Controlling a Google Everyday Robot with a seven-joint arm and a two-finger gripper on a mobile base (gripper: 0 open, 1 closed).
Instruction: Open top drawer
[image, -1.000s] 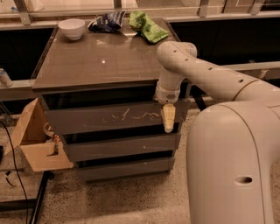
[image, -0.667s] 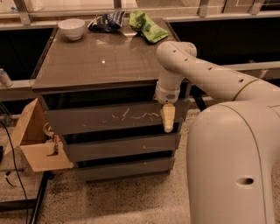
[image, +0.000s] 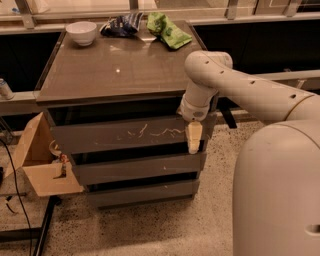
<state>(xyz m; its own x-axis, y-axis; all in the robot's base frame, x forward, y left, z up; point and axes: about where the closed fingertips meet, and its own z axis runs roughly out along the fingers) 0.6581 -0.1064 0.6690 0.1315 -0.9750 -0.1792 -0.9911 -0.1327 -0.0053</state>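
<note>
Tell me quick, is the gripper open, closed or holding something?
The gripper, at the right end of the top drawer front, pointing down: open or closed cannot be told.

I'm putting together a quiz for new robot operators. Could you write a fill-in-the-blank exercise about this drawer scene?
1. The end effector points ___ in front of the top drawer, at the end away from the cardboard box.
2. The cabinet has ___ drawers stacked.
3. The bowl on the cabinet top is ___ in colour.
Missing words: downward; three; white.
</note>
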